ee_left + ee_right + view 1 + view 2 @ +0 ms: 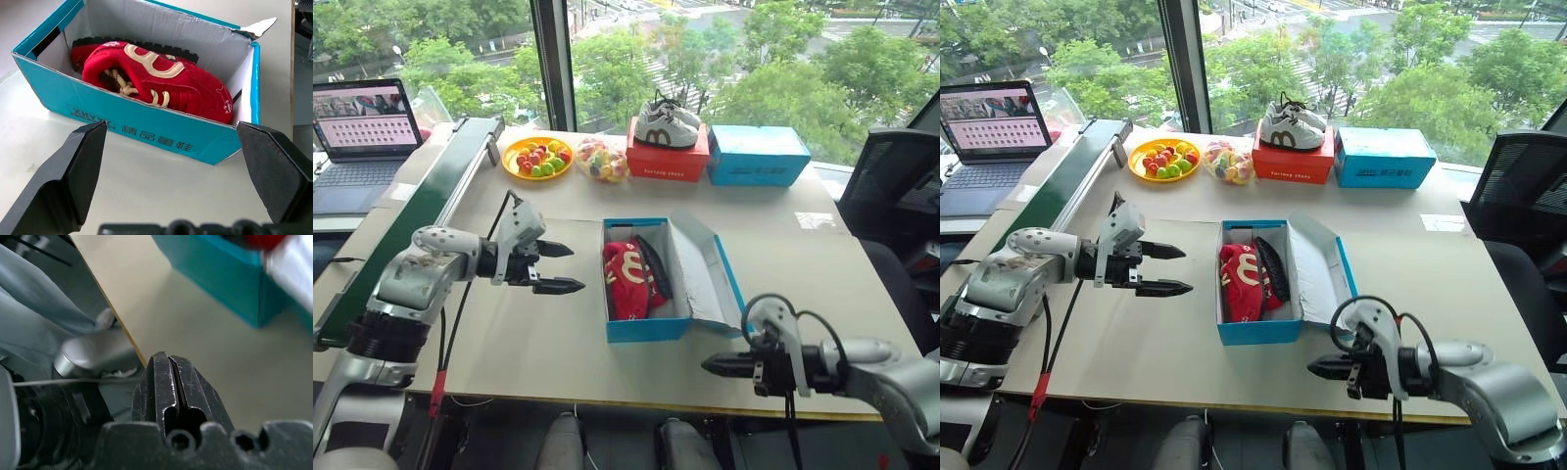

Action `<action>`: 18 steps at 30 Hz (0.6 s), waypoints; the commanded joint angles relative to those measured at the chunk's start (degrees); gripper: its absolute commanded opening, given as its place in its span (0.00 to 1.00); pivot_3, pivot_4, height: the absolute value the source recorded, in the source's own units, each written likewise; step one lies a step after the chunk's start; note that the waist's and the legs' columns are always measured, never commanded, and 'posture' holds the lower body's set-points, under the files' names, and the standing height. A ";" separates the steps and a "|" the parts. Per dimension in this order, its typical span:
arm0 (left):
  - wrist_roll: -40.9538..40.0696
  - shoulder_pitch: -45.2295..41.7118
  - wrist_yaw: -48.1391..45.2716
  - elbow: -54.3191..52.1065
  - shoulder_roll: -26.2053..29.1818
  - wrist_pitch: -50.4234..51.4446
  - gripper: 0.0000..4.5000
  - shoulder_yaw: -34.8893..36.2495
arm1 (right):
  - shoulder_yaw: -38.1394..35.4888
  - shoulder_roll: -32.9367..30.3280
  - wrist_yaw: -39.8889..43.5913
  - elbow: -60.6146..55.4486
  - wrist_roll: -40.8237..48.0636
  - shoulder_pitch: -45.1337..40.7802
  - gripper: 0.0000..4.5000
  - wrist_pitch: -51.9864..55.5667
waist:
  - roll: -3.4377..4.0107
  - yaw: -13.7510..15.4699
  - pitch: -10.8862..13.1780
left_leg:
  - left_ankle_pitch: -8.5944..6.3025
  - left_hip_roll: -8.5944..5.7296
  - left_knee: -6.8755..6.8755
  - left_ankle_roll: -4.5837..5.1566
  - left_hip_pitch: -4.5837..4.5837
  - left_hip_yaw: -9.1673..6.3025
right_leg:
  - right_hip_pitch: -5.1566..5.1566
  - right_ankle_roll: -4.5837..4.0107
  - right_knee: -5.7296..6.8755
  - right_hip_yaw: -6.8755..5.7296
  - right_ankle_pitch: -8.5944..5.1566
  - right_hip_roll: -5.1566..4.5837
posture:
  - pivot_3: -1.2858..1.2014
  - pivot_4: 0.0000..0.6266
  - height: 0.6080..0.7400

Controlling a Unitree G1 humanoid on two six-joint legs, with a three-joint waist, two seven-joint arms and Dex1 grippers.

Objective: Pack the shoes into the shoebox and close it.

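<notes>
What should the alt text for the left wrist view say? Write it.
A pair of red shoes lies inside the open blue shoebox on a pale table. The left hand frames the box, fingers spread wide and holding nothing.

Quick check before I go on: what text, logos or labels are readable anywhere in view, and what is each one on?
"精品童鞋" in dark print on the shoebox side; the Latin line left of it is too blurred to read.
Cream arch "M" mark on the shoes.
Pale print on the red box front: too small to read.
Dark lettering on the far blue box: too small.
Laptop screen: too small.
</notes>
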 commanded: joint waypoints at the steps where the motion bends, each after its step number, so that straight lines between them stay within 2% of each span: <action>1: 1.00 -2.22 -1.34 0.51 -0.47 -1.32 1.00 -0.21 | 2.27 5.51 -6.29 7.78 -3.58 -0.64 0.01 -5.40 | -0.14 -0.40 0.00 | 0.01 0.00 -0.01 0.00 0.03 0.00 | 0.00 -0.04 -0.03 0.00 0.09 0.00 | 0.52 0.24 1.00; 4: 1.11 -2.66 -1.81 0.08 -0.35 -0.63 1.00 0.02 | 2.46 10.54 -8.10 16.79 -5.59 -0.16 0.01 -12.17 | -0.15 -0.47 0.01 | 0.03 -0.02 -0.01 -0.03 0.05 0.01 | 0.00 -0.08 -0.03 0.03 0.23 -0.01 | 0.52 0.24 1.00; 8: 1.52 -2.57 -2.47 0.03 0.39 -0.40 1.00 0.43 | -1.77 15.99 -9.38 24.83 -3.97 -0.94 0.01 -16.66 | -0.12 -0.46 0.02 | 0.14 0.01 -0.03 0.13 0.02 0.00 | -0.01 -0.05 0.04 0.02 0.24 0.05 | 0.52 0.24 1.00; 10: 1.76 -2.52 -2.58 -0.08 0.77 -0.14 1.00 0.67 | -4.60 19.27 -10.36 31.89 -3.77 -2.09 0.01 -21.29 | -0.16 -0.57 0.00 | 0.16 0.03 -0.05 0.16 0.01 -0.02 | 0.00 0.29 0.03 0.03 0.36 0.10 | 0.52 0.24 1.00; 14: 1.75 -2.40 -2.73 -0.73 1.08 0.42 1.00 1.03 | -11.65 25.34 -12.44 42.08 -0.10 -5.66 0.01 -27.42 | -0.43 -0.85 -0.13 | 0.15 0.07 -0.05 0.15 0.09 -0.07 | 0.15 0.37 -0.05 0.03 0.34 0.18 | 0.52 0.24 1.00; 17: 1.73 -2.43 -2.78 -0.90 1.26 0.58 1.00 1.15 | -16.57 28.15 -14.24 47.02 2.60 -8.50 0.01 -30.60 | -0.48 -0.82 -0.13 | 0.10 0.08 -0.07 0.06 0.40 -0.06 | 0.65 0.09 -0.35 -0.03 0.29 0.13 | 0.52 0.24 1.00; 18: 1.74 -2.49 -2.77 -0.93 1.31 0.65 1.00 1.18 | -17.97 28.78 -14.42 48.14 3.89 -9.30 0.01 -31.00 | -0.48 -0.85 -0.13 | -0.11 0.09 -0.15 -0.27 0.63 -0.06 | 0.85 0.03 -0.56 -0.05 0.37 0.11 | 0.52 0.24 1.00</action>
